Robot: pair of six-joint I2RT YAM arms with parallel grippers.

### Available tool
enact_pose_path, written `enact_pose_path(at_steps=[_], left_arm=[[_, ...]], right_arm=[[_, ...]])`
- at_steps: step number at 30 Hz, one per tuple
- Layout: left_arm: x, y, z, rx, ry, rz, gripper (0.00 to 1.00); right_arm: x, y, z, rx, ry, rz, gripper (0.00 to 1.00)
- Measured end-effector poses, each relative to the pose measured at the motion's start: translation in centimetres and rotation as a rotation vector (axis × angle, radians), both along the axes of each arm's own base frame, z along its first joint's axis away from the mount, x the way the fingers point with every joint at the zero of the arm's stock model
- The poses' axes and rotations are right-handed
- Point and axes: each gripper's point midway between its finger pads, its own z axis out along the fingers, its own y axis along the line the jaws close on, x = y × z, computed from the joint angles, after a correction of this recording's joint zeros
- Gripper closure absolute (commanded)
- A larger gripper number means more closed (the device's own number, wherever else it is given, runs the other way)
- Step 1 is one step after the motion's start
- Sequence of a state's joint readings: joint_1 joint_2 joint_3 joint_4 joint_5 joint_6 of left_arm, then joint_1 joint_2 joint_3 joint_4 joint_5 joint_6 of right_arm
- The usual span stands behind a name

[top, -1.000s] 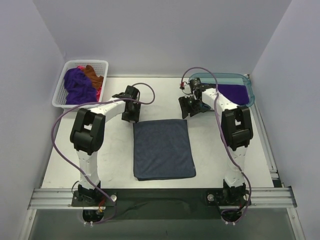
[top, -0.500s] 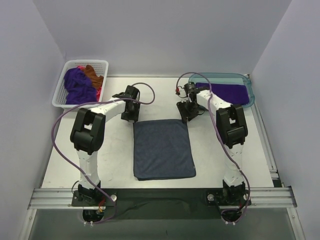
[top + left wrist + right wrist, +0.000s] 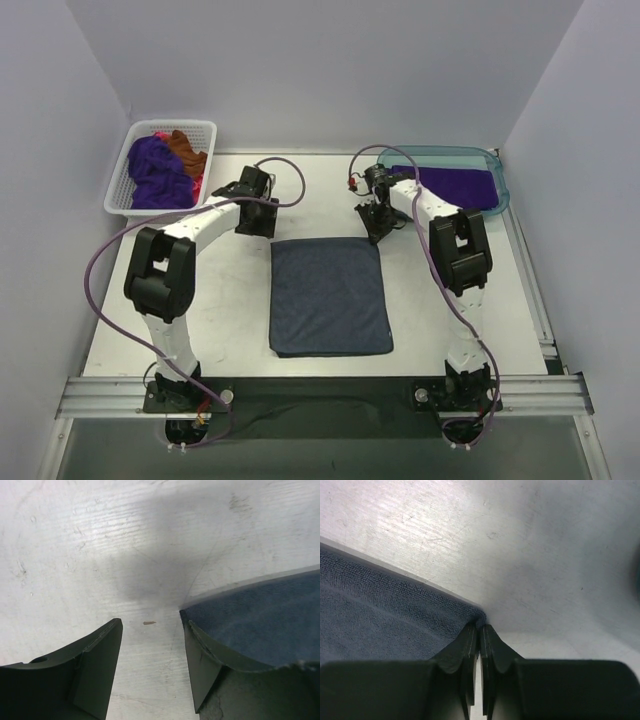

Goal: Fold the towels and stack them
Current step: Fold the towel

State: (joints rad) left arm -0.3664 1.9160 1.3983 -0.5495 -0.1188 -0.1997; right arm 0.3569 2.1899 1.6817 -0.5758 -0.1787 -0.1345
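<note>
A dark slate blue-grey towel (image 3: 330, 295) lies folded flat in the middle of the table. My left gripper (image 3: 258, 217) is open at its far left corner; in the left wrist view (image 3: 150, 621) the right finger overlaps the towel's corner (image 3: 265, 615) and bare table shows between the jaws. My right gripper (image 3: 377, 232) is shut on the towel's far right corner, with the cloth (image 3: 380, 600) bunched at the fingertips (image 3: 480, 626). A deep purple towel (image 3: 465, 185) lies in the teal tub. Purple (image 3: 155, 175), rust-brown (image 3: 185, 150) and pink (image 3: 197, 183) towels sit in the basket.
The white lattice basket (image 3: 118, 205) stands at the far left corner. The teal translucent tub (image 3: 502, 185) stands at the far right. Purple cables loop off both arms. Walls close in on the left, back and right.
My right gripper moved down to the towel's far right corner and shut. My left arm shifted slightly; the towel edged right.
</note>
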Motion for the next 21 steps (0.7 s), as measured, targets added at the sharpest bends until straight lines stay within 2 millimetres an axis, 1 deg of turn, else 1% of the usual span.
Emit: enact_pose_path(at_steps=[2, 4, 6, 8, 12, 15, 21], left_arm=[[0.2, -0.5, 1.0, -0.029, -0.027, -0.014, 0.36], [0.5, -1.0, 1.5, -0.056, -0.047, -0.029, 0.36], [0.6, -1.5, 1.6, -0.077, -0.05, -0.044, 0.36], [0.4, -1.8, 1.4, -0.095, -0.04, -0.058, 0.39], [0.2, -2.3, 1.1, -0.107, -0.031, -0.075, 0.42], [0.0, -2.3, 0.4, -0.085, -0.022, -0.085, 0.43], [-1.2, -2.7, -2.1, -0.024, 0.027, -0.112, 0.43]], right_arm=[[0.0, 0.0, 0.0, -0.006, -0.001, 0.004, 1.0], [0.0, 0.0, 0.0, -0.009, -0.001, 0.006, 1.0], [0.0, 0.0, 0.0, -0.009, -0.001, 0.005, 1.0], [-0.1, 0.0, 0.0, -0.01, -0.001, 0.005, 1.0], [0.0, 0.0, 0.0, -0.011, -0.001, 0.005, 1.0], [0.0, 0.0, 0.0, -0.012, -0.001, 0.005, 1.0], [0.0, -0.1, 0.0, -0.017, -0.003, 0.003, 1.0]])
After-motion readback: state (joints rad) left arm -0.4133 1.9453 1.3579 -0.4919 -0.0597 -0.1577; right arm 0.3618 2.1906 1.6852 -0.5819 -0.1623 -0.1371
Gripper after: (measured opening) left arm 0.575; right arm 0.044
